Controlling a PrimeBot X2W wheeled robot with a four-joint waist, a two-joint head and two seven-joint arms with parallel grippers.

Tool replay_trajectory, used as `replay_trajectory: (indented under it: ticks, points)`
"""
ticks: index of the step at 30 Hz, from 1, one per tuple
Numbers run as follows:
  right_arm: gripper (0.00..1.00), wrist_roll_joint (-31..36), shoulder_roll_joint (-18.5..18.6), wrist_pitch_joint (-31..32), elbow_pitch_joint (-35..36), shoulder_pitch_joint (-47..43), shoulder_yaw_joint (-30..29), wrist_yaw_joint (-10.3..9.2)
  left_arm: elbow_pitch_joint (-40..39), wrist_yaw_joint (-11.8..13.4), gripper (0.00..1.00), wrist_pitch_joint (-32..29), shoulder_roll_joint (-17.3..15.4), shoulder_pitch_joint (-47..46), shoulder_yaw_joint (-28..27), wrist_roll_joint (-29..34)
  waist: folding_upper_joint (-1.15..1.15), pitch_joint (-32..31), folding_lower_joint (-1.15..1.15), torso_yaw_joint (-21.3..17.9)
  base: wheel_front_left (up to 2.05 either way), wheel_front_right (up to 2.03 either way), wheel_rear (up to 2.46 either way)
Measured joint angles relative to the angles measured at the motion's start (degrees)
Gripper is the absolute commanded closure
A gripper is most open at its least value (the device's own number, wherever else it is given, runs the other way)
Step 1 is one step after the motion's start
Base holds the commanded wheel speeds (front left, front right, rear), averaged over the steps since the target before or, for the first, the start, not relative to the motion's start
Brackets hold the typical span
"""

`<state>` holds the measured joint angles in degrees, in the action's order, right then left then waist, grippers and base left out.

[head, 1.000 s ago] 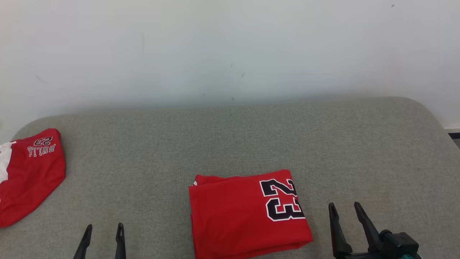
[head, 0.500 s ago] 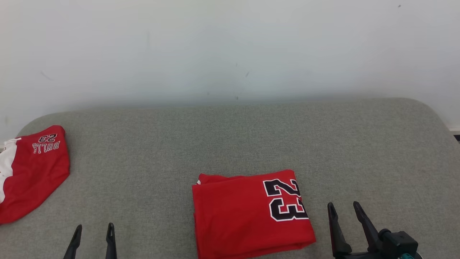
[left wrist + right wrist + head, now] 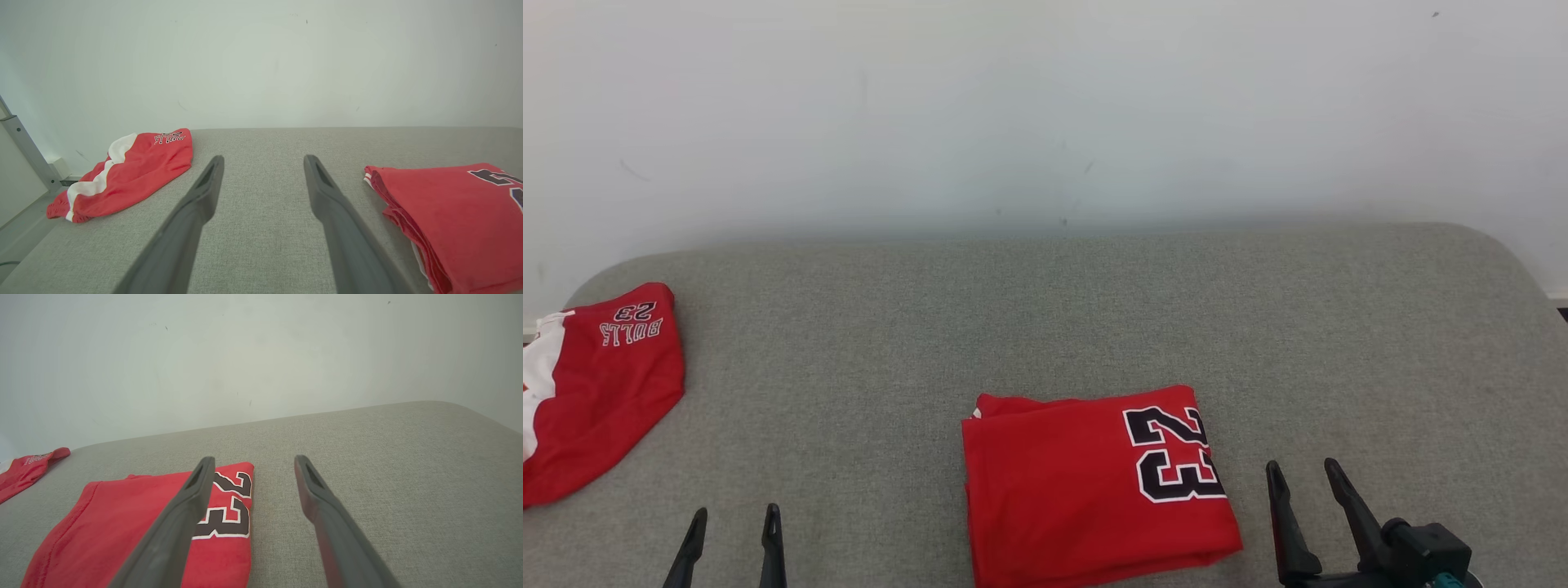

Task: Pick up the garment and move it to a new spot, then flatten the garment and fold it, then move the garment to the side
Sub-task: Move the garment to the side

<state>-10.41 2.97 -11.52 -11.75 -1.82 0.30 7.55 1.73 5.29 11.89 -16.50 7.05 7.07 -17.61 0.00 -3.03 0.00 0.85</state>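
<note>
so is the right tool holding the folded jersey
No, the right tool is open beside the folded jersey, with bare grey cushion between them.

- A grey woven-fabric padded surface (image 3: 1045, 327) with rounded far corners is stretching across the head view, its far edge lying against the wall.
- A plain white wall (image 3: 1045, 106) is rising behind it, carrying a few small dark specks.
- A crumpled red thin-fabric garment with a white side stripe and small upside-down "BULLS 23" lettering (image 3: 600, 392) is lying at the surface's far left corner, its striped end reaching the left edge.
- A slanted grey metal post (image 3: 24, 151) is standing at the left of the left wrist view, a small white box (image 3: 60, 168) sitting by its foot.
</note>
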Motion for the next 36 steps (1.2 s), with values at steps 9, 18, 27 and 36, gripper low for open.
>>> replay_trajectory:
  ticks: [9, 18, 27, 36]
  points:
    - [0.0, 0.0, 0.0, 0.4, 0.34, -0.47, -0.05, 0.0, -0.46, -0.01, 0.0, -1.4, -0.51, 0.12, -0.13, -0.83, 0.0, -0.05, 0.0, 0.02, 0.0, 0.0, 0.0]
    - [0.0, 0.0, -0.01, 0.43, 0.35, -0.49, -0.18, 0.0, -0.76, 0.33, 0.0, -1.9, -0.67, 0.68, -0.01, -1.6, 0.0, -0.03, 0.0, -0.07, 0.0, 0.0, 0.0]
    - [0.0, 0.4, 0.0, 1.07, -1.09, 1.17, -0.83, 0.0, -0.9, 0.76, 0.0, -1.87, -0.85, 0.53, 0.33, -1.6, 0.0, 0.26, 0.0, 0.67, 0.0, 0.0, 0.0]
    - [0.0, 1.49, 0.2, 6.38, -11.56, 11.27, 0.92, 0.0, -0.46, 0.75, 0.0, -1.33, -0.65, -0.55, 1.54, -1.55, 0.0, 2.41, 0.0, 2.16, 0.0, 0.0, 0.0]
